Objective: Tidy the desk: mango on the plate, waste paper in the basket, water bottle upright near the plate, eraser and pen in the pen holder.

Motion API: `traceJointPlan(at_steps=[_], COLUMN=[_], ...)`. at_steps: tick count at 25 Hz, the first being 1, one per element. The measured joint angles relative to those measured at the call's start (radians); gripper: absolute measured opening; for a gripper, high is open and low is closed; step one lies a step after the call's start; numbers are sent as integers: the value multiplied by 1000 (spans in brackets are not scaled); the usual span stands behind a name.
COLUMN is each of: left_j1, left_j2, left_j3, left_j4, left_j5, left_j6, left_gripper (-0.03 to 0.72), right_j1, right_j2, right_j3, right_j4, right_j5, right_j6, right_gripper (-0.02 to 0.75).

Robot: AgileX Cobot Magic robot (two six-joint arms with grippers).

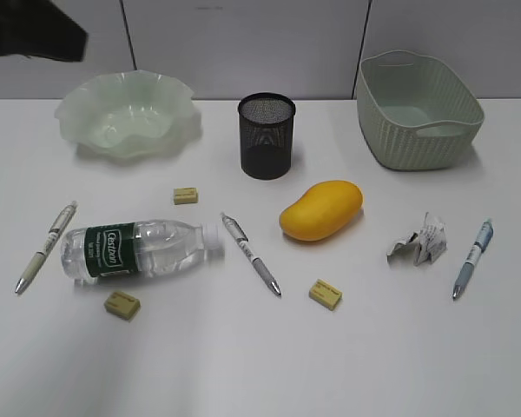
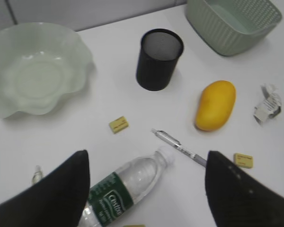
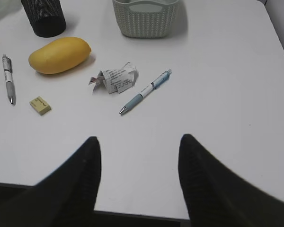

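Observation:
The mango (image 1: 321,210) lies mid-desk. The water bottle (image 1: 139,249) lies on its side at the left, cap pointing right. The waste paper (image 1: 419,241) lies at the right. The plate (image 1: 80,117) stands back left, the pen holder (image 1: 267,136) back centre, the basket (image 1: 417,130) back right; all look empty. Three pens (image 1: 45,246) (image 1: 250,253) (image 1: 472,257) and three erasers (image 1: 186,195) (image 1: 122,304) (image 1: 326,294) lie loose. My left gripper (image 2: 146,163) is open and empty, above the bottle (image 2: 128,189). My right gripper (image 3: 138,142) is open and empty over the desk's front edge, short of the paper (image 3: 116,78).
The white desk (image 1: 373,347) has a grey panel wall behind it. A dark piece of the left arm (image 1: 35,35) shows at the top left of the exterior view. The desk's front edge shows in the right wrist view (image 3: 142,215).

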Motion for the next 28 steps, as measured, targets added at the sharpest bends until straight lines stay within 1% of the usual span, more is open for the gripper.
traceJointPlan(at_steps=[6,9,12,16,20,24,28], left_j1=[-156,-211,-264,-326,-351,-359,-362], left_j2=[171,258,350,481,611,739,853], left_j3=[-69,-120,-186,-292,-408,-535,-633], left_j4=[2,7,40,84,85,81,83], left_j5=[-19,-20,-10,42,118,221,260], left_j6=[0,1,4,14,41,45,48], left_gripper=[575,575,576,601,612,615,615], right_j1=[0,0,0,0,0,0,0], right_j2=[0,0,0,0,0,0,0], right_j3=[0,0,0,0,0,0,0], right_j4=[0,0,0,0,0,0,0], right_j5=[0,0,0,0,0,0,0], right_j6=[0,0,0,0,0,0,0], right_gripper=[426,426,426,425,425,426,426])
